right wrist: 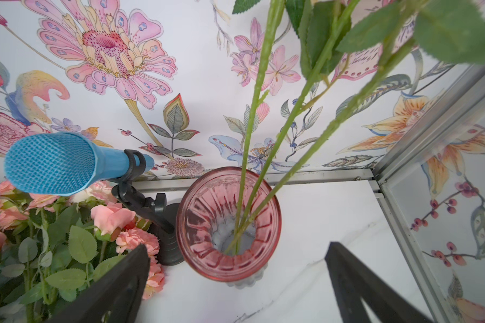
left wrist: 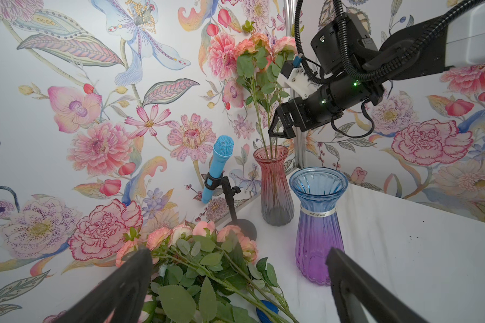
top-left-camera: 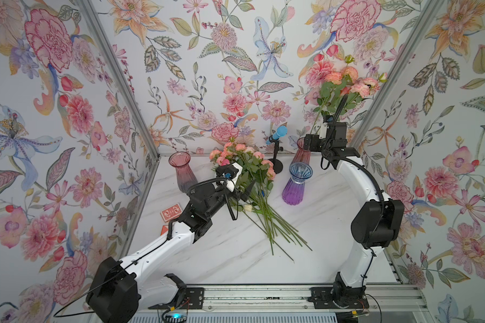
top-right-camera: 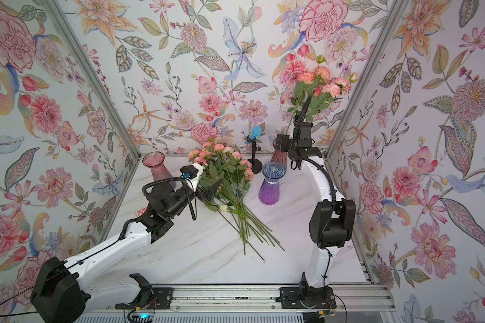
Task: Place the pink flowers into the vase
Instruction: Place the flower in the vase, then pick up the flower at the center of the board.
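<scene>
Left gripper, jaws wide and empty, is poised over pink flowers laid back-to-front on the worktop; right gripper, likewise agape, is farther off.

Floral wallpaper on three walls, aluminium corner posts, white marbled tabletop, soft even light throughout.
</scene>
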Robot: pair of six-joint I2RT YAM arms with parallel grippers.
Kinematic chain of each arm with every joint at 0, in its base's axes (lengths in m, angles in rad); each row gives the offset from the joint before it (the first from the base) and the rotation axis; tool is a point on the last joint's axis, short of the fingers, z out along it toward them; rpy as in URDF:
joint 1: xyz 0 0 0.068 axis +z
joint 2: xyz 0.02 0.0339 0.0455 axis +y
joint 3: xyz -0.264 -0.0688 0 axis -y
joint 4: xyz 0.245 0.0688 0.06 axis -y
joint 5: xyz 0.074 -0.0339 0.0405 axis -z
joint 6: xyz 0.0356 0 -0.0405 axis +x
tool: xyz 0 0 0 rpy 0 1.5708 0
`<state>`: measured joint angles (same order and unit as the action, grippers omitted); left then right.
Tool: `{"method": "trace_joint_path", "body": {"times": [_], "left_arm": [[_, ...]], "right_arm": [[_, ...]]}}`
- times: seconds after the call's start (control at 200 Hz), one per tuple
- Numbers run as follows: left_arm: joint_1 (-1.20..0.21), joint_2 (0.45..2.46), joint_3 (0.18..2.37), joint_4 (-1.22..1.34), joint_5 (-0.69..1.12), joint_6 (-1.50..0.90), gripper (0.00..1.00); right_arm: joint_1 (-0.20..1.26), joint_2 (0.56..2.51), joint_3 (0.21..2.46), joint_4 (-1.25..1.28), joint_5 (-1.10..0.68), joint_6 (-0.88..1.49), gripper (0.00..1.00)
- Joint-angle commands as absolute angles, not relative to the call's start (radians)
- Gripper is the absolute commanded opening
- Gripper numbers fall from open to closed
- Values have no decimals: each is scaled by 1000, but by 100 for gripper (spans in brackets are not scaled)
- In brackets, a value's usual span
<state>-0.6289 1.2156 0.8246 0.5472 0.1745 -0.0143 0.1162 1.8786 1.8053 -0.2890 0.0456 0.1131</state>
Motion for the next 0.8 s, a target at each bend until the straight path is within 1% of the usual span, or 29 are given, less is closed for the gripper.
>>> {"method": "trace_joint_path", "body": {"times": [0.0, 0.16, 0.26, 0.335, 0.555, 0.63, 0.701, 0.796], "left_arm": [[-640, 1221, 814, 563, 159, -1, 100], [-639, 1224, 813, 570, 138, -19, 100], [-637, 1229, 793, 606, 108, -38, 100], [-635, 1235, 770, 655, 78, -66, 100], [-621, 1284, 724, 732, -120, -215, 100], [-605, 1310, 717, 744, -110, -255, 100], [-592, 1354, 759, 675, -104, -293, 100], [-555, 1429, 815, 598, -44, -386, 100]], "right_arm": [[116, 1801, 1771, -299, 24, 138, 100], [131, 1704, 1717, -299, 19, 163, 99], [165, 1642, 1677, -298, 21, 170, 99], [209, 1605, 1646, -298, 24, 149, 99], [383, 1529, 1568, -299, 73, 47, 99], [444, 1506, 1543, -295, 80, 34, 99], [494, 1488, 1518, -282, 77, 27, 99], [548, 1467, 1478, -273, 77, 10, 99]]}}
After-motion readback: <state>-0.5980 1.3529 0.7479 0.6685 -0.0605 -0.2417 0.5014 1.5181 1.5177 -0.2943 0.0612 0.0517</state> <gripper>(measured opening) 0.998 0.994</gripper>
